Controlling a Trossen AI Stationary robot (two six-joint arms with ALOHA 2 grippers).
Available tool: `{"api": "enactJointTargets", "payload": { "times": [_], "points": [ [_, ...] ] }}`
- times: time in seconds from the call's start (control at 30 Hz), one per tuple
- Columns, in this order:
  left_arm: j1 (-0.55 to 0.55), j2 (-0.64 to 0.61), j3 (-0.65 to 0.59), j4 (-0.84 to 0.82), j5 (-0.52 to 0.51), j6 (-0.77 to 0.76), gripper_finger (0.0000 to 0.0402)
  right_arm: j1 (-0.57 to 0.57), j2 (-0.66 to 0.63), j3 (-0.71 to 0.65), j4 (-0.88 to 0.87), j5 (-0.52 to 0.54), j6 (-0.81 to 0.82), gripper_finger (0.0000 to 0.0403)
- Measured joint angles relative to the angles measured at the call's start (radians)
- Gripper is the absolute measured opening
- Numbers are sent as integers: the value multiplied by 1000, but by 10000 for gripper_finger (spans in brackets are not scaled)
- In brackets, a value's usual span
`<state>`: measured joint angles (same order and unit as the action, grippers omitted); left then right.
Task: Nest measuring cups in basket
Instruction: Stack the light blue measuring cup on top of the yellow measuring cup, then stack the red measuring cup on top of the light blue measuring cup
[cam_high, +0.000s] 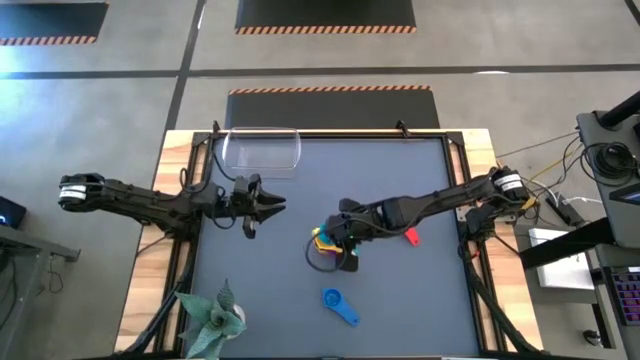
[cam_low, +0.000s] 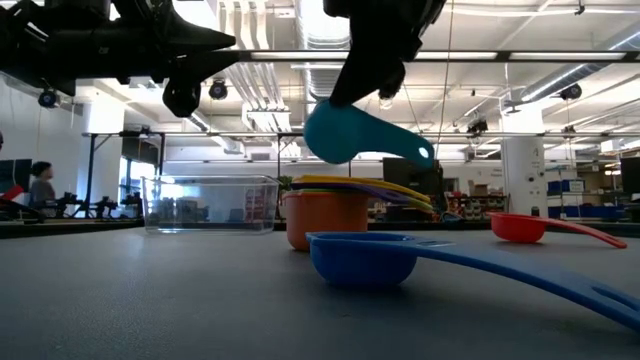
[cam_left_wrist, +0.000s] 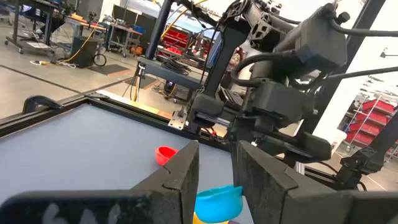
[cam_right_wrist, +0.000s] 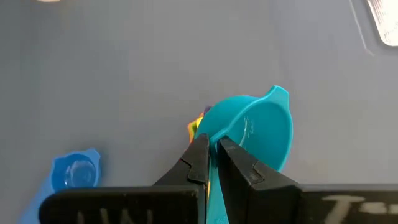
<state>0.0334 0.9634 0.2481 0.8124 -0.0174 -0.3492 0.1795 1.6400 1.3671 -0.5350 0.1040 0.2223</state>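
Measuring cups on my screens: I count one teal cup (cam_right_wrist: 255, 134) in the air, one stack (cam_low: 328, 215) with an orange cup at the bottom and yellow and purple handles above it, one blue cup (cam_high: 338, 304) alone and one red cup (cam_high: 411, 237) alone. From the worktop (cam_high: 400, 180) centre in the high view, the one clear basket (cam_high: 262, 149) sits at eleven o'clock, the blue cup at six, the red cup at three. My left tool (cam_high: 268, 207) hangs at nine o'clock, its two fingers a little apart with nothing between them. My right tool (cam_right_wrist: 210, 157) is clamped on the teal cup's rim, just above the stack. The low view shows the teal cup clear of the stack's handles; the high view hides it under the arm. The low view also shows one person (cam_low: 41, 186) far off. One plant (cam_high: 212, 317) stands at seven o'clock.
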Motion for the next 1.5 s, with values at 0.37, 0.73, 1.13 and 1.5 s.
{"api": "enactJointTargets", "payload": {
  "times": [0.37,0.73,1.13,1.5],
  "points": [
    [0,0,0,0,0,0,94,0,0,-61,54,1,-28,30],
    [0,0,0,0,-1,0,94,4,0,-63,77,2,-60,133],
    [0,0,0,-19,0,0,94,18,-199,-87,-4,2,-126,149],
    [0,0,0,-21,-1,0,94,17,-530,-441,-41,154,18,122]
  ]
}}
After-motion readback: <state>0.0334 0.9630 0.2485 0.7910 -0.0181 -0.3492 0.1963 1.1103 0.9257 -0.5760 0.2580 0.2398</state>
